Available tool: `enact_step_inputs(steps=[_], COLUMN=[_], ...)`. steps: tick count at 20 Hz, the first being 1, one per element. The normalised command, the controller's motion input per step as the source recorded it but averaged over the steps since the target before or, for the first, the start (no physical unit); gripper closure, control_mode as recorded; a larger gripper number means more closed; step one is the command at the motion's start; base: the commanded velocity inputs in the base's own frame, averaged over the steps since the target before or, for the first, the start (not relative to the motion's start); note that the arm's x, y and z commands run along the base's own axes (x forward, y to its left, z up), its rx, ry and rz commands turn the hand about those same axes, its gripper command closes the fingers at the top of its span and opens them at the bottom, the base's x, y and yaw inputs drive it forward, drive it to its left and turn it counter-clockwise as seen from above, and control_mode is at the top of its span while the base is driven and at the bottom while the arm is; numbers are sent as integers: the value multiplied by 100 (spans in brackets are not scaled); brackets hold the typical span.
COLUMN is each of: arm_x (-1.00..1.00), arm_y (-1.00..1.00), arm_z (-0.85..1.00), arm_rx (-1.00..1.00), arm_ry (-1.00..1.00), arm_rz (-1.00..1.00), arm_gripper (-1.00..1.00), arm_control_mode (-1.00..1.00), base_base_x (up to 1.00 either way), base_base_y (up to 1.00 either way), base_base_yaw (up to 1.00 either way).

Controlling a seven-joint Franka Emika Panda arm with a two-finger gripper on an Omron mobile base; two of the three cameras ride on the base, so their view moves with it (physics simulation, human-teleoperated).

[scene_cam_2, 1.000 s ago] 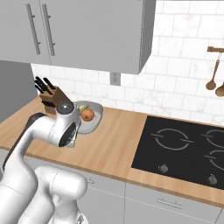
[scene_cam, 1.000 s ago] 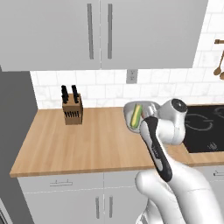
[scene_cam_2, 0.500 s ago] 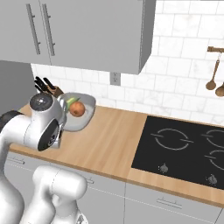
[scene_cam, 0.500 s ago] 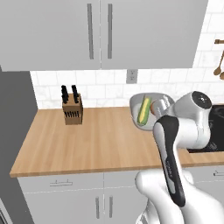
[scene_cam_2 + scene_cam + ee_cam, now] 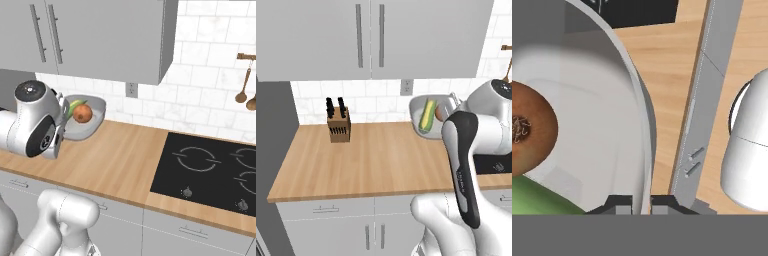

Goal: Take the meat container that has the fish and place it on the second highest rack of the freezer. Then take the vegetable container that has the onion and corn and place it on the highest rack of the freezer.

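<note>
Our jaws pinch the bowl's [image 5: 90,121] rim; tilted above the bench [image 5: 371,160], the onion [image 5: 82,113] and corn [image 5: 427,114] could roll out.

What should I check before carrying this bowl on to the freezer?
1. Grip: gripper shut on the bowl rim, fingers either side of the wall. Ok.
2. Bowl clear of the counter: lifted, tipped toward the camera in the left base view. Ok.
3. Onion in the bowl. Ok.
4. Corn in the bowl, lying along its side. Ok.
5. Spill risk from the tilt: cannot tell.
6. Freezer door open, top rack free: cannot tell.
</note>
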Motion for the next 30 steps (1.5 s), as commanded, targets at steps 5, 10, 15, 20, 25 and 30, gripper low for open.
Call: enact_step_inputs(steps=[5,10,15,20,25,30], arm_x=[0,-2,-4,0,0,0], arm_y=[0,0,0,0,0,0], arm_z=[0,0,0,0,0,0], arm_rx=[0,0,0,0,0,0], arm_ry=[-1,-4,-3,0,0,0], arm_rz=[-2,-1,0,0,0,0], arm_gripper=[100,100,100,100,100,100], arm_control_mode=[-100,-100,100,100,100,100], base_base_x=[0,0,-44,-81,-52,-28], base_base_y=[0,0,2,35,76,99], base_base_yaw=[0,0,0,0,0,0])
